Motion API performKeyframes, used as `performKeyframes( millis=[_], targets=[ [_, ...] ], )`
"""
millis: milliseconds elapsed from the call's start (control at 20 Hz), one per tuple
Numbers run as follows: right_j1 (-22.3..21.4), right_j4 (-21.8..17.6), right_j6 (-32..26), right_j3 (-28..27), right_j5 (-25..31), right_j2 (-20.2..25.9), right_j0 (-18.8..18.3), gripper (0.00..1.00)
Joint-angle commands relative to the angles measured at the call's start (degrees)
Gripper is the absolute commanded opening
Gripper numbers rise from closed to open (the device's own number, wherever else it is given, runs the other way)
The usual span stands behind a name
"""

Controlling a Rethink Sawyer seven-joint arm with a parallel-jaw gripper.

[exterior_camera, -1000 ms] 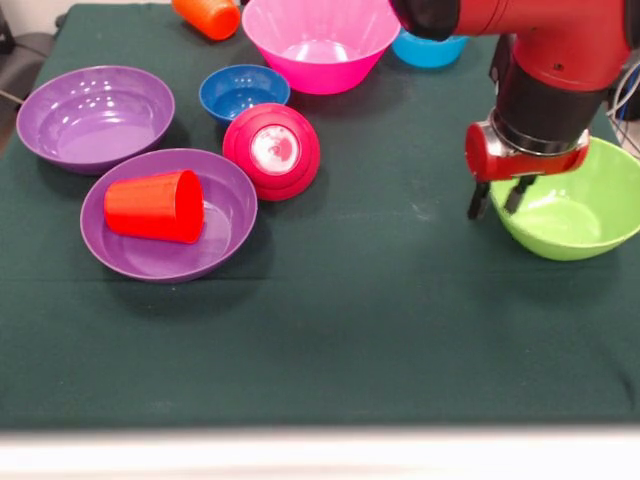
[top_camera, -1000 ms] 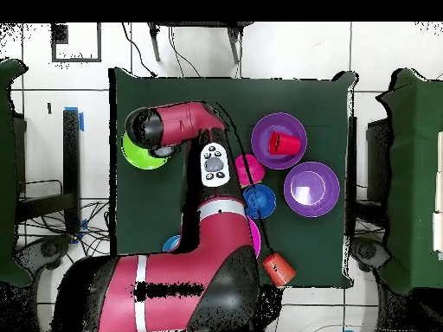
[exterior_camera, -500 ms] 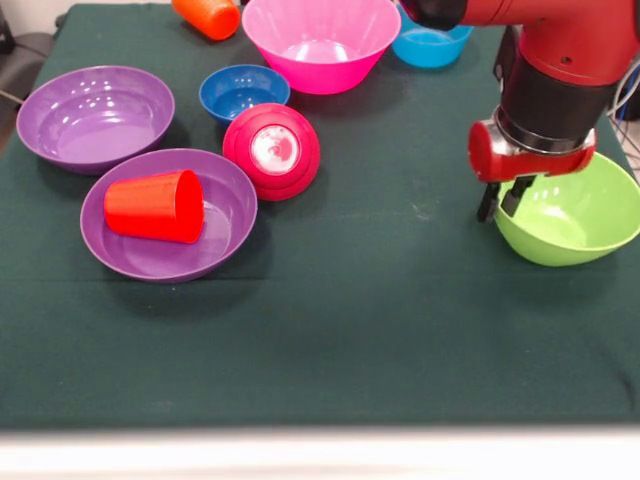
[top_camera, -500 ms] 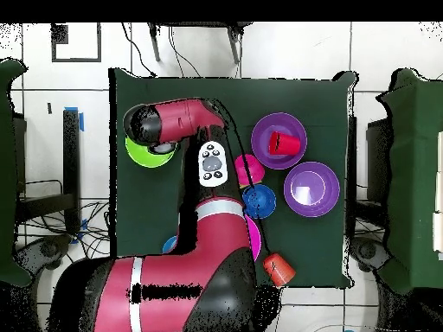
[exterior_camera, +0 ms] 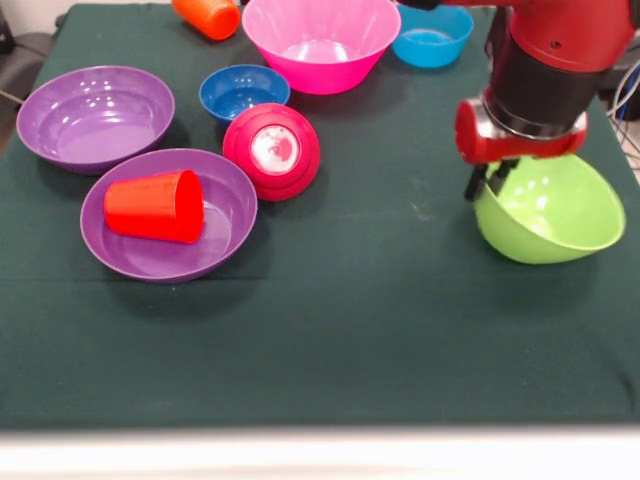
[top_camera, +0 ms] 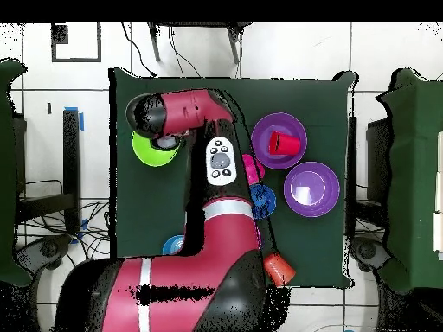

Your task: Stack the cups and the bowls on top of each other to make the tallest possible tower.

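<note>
Gripping the near-side rim of the green bowl (exterior_camera: 550, 215), the gripper (exterior_camera: 490, 182) has its fingers pinched on that thin edge, one inside and one outside, and the bowl hangs tilted with its mouth leaning away from the arm. It looks like light, stiff, glossy plastic, so I'd judge it easy to lift but slippery, and the rim is the only sensible place to take it.

One purple bowl (exterior_camera: 168, 214) holds a red cup (exterior_camera: 155, 206) lying on its side. The other purple bowl (exterior_camera: 95, 117) sits empty, as do the pink bowl (exterior_camera: 321, 42), dark blue bowl (exterior_camera: 243, 92) and light blue bowl (exterior_camera: 431, 35). A crimson bowl (exterior_camera: 271, 151) rests upside down beside the dark blue one. An orange cup (exterior_camera: 207, 16) lies near the table (exterior_camera: 340, 330) edge. No tower yet.
</note>
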Motion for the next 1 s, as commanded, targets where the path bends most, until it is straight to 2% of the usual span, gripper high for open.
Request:
performKeyframes(
  millis=[50, 100, 450, 750, 850, 900, 950, 1000],
  targets=[
    [-3.38, -5.11, -31.62, -12.85, 23.79, 7.49, -7.08, 0.00],
    [-3.41, -5.60, -34.02, -13.71, 24.87, 8.34, -7.88, 0.00],
    [-3.30, -7.18, -37.92, -17.73, 32.10, 10.32, -10.36, 0.00],
    [0.41, -9.43, -42.85, -25.37, 36.36, 11.51, -11.35, 0.00],
    [1.13, -10.02, -42.78, -27.06, 37.82, 11.22, -11.15, 0.00],
    [1.33, -10.27, -41.46, -27.41, 40.45, 10.41, -10.89, 0.00],
    [1.17, -9.37, -38.95, -26.40, 42.71, 9.71, -10.83, 0.00],
    [-0.31, -8.21, -37.06, -22.79, 42.09, 8.63, -10.70, 0.00]
  ],
)
